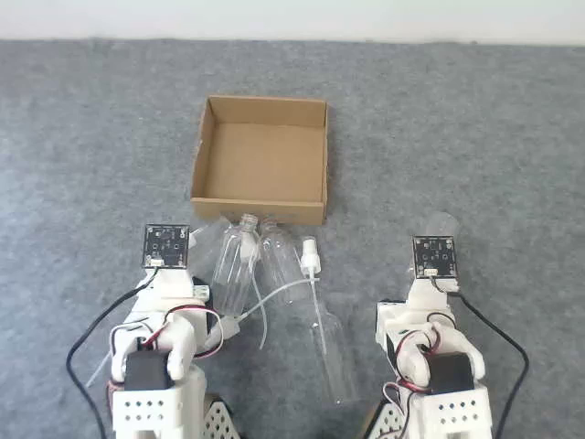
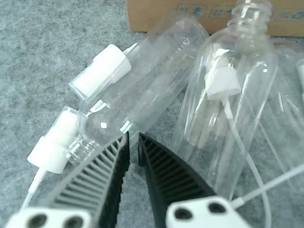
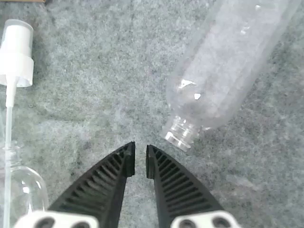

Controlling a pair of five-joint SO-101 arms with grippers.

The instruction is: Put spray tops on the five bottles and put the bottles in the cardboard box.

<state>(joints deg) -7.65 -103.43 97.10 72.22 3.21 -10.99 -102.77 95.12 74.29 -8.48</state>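
The open cardboard box (image 1: 260, 160) stands empty at the table's middle back. Several clear bottles (image 1: 236, 263) lie in a heap just in front of it, with a white spray top (image 1: 311, 256) and its tube among them. My left gripper (image 2: 133, 141) is slightly open and empty, tips just short of a lying bottle (image 2: 142, 85); a spray top (image 2: 51, 149) lies at that bottle's neck. Beside it, an uncapped bottle (image 2: 237, 109) points at the box. My right gripper (image 3: 140, 153) is shut and empty, close to the open neck of another bottle (image 3: 223, 71).
A second white cap (image 2: 102, 71) lies beside the lying bottle. One more bottle (image 1: 334, 352) lies between the two arms, its spray top (image 3: 16, 52) and tube on the grey carpet. Bare carpet surrounds the box on both sides.
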